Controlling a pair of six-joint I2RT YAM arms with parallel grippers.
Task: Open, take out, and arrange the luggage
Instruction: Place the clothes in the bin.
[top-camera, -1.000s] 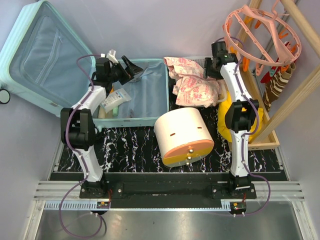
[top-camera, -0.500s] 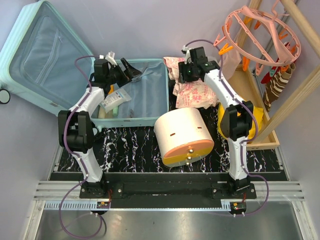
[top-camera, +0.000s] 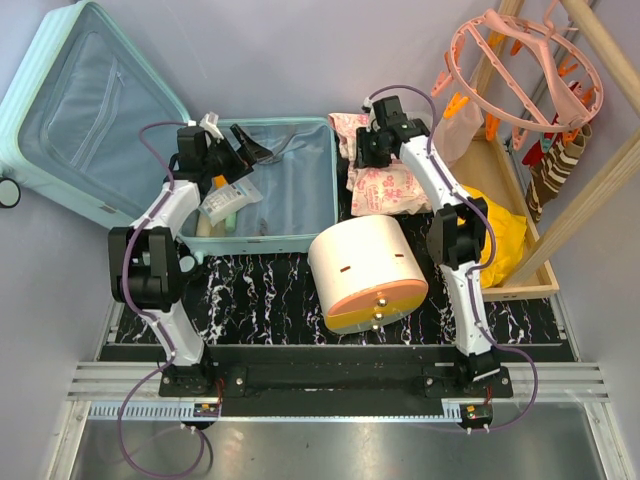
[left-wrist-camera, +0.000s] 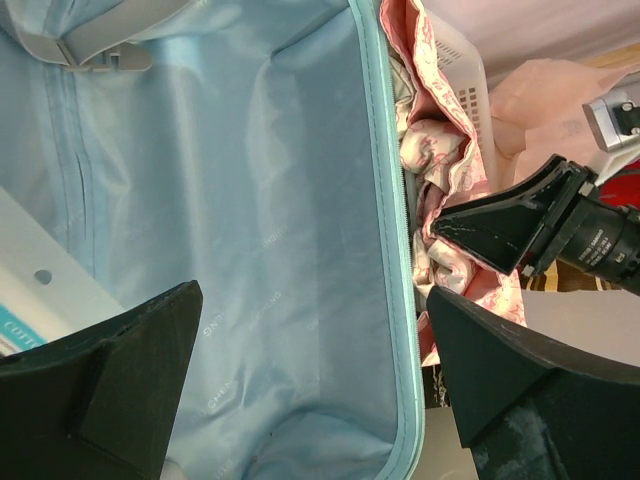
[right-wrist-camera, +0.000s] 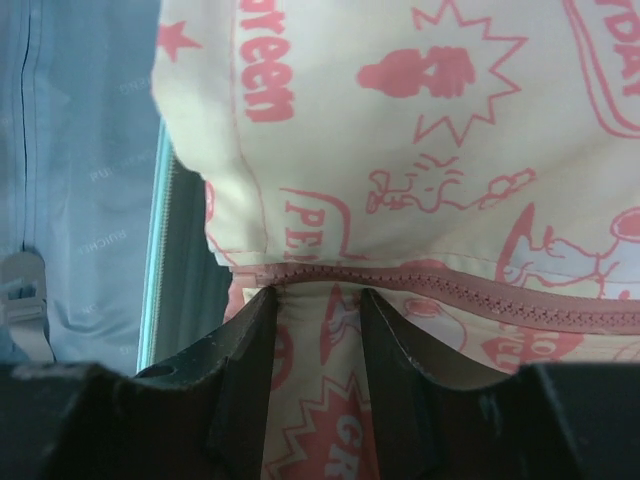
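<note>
Luggage (top-camera: 85, 110) (mint, ribbed) lies open; left gripper (left-wrist-camera: 312, 295) released, right gripper (right-wrist-camera: 318, 300): cannot tell.

The top view looks steeply down from high behind the near edge, taking in the whole tabletop (top-camera: 250, 285). The left wrist view faces closely into the luggage (left-wrist-camera: 250, 250). The right wrist view sits nearer still, against the printed cloth (right-wrist-camera: 400, 130); both share the luggage rim beside that cloth.

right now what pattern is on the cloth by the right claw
Cream cloth with pink cartoon prints and lettering; right wrist view.
</note>
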